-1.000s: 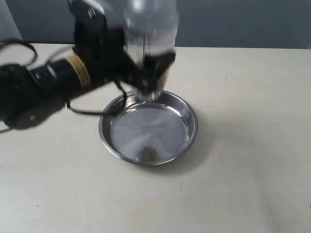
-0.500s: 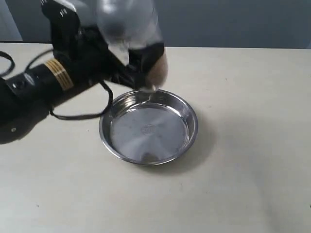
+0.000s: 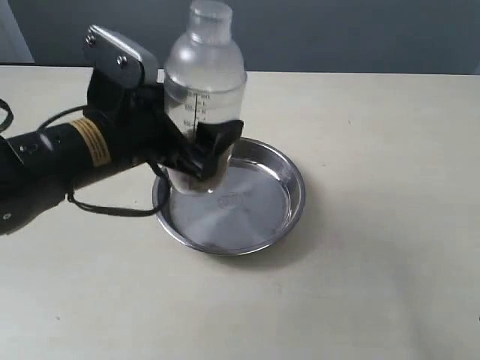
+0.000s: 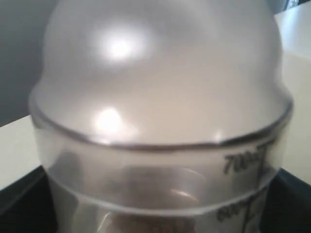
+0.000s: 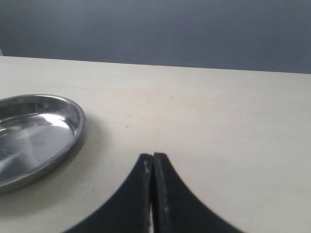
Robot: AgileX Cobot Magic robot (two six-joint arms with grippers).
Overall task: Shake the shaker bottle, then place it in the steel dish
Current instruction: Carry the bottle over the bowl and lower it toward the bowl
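1. Exterior: the left gripper (image 3: 206, 150) clamps the bottle (image 3: 204, 90) upright, its base high over the dish (image 3: 296, 196) near the left rim. Released on that slope, it could topple. Half a second ago it was higher, tilted and blurred.
2. Left wrist: the bottle fills the view, and its base is hidden.
3. Right wrist: the right gripper (image 5: 153, 162) is pressed closed and empty, away from the dish.

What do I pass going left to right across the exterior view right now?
Left arm → shaker bottle, gripped by that arm's fingers → uncovered right side of the steel dish → table.
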